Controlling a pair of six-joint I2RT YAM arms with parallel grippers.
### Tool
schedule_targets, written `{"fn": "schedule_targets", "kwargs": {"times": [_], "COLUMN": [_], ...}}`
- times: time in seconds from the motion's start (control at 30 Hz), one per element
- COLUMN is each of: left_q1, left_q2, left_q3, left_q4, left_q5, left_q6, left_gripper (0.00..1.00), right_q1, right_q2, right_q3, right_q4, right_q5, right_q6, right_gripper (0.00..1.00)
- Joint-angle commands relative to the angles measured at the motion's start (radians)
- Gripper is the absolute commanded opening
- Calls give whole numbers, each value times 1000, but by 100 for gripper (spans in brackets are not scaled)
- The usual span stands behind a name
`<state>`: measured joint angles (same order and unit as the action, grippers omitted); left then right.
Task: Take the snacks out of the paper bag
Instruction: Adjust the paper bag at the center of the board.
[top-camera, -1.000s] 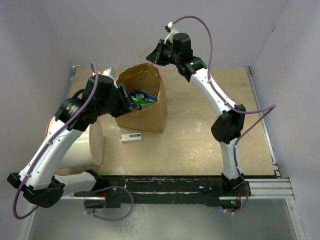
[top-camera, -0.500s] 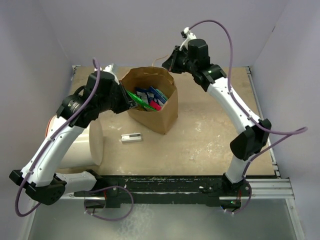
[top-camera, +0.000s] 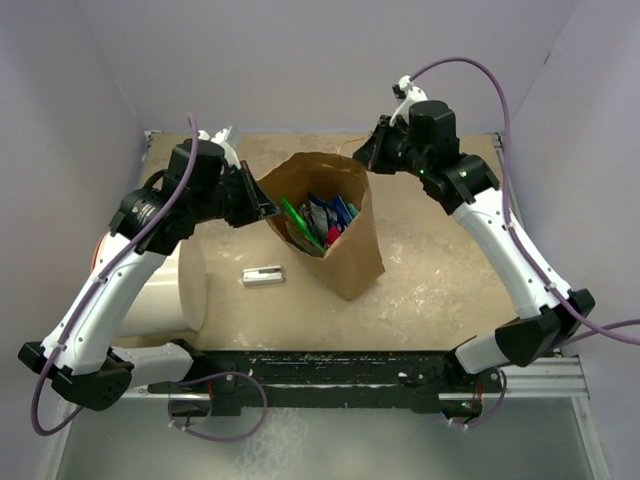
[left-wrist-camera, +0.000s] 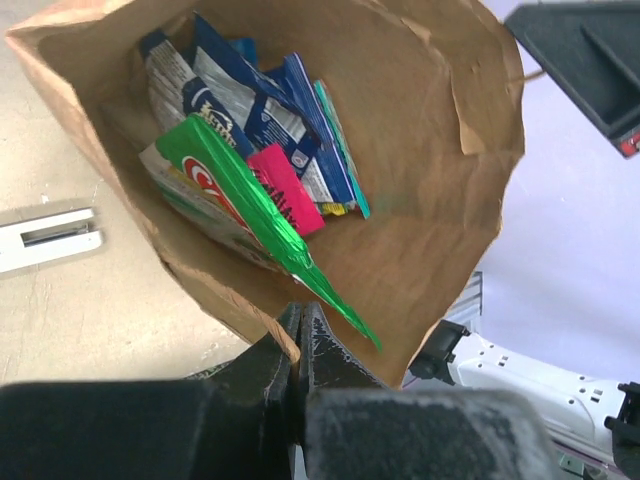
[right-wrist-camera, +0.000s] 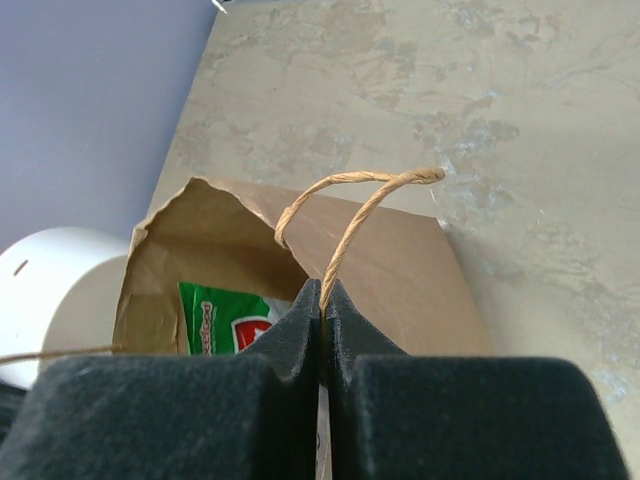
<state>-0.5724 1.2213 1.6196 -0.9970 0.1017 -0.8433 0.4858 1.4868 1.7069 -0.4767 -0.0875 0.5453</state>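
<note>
While the paper bag (top-camera: 355, 250) stands tilted on the table (top-camera: 440, 290), left jaws are pinched tight on its rim and right jaws clamp one twisted handle (right-wrist-camera: 350, 215); the snacks (left-wrist-camera: 250, 170), green packet (left-wrist-camera: 230, 190) foremost, lie inside the bag

The setting is a laboratory robot test cell, not a domestic or commercial space. The work area is a worn, stained beige tabletop (top-camera: 440, 200) closed in at the back and both sides by plain pale lavender panels (top-camera: 300, 60) with no furniture, fittings or decoration on them. The left arm (top-camera: 110, 290) and right arm (top-camera: 510, 250) are mounted on a scuffed black base plate (top-camera: 330, 365) and an aluminium extrusion rail (top-camera: 530, 375) along the near edge, and exposed purple cables (top-camera: 470, 60) loop freely from the wrists down to the bases.
</note>
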Motion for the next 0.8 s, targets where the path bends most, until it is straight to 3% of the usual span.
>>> {"fn": "schedule_targets", "kwargs": {"times": [0.0, 0.23, 0.77], "left_q1": [47, 162, 177], "left_q2": [-54, -94, -43], "left_q3": [28, 5, 232], "left_q4": [32, -11, -280], "left_q5": [35, 103, -199], "left_q6": [32, 71, 234], "left_gripper": [0, 0, 0], "right_q1": [0, 10, 217], "right_q2": [-103, -155, -67], "right_q3": [-17, -99, -155], "right_q4": [43, 30, 256], "right_q5": [-44, -171, -207], "right_q6": [-7, 53, 244], "right_gripper": [0, 0, 0]}}
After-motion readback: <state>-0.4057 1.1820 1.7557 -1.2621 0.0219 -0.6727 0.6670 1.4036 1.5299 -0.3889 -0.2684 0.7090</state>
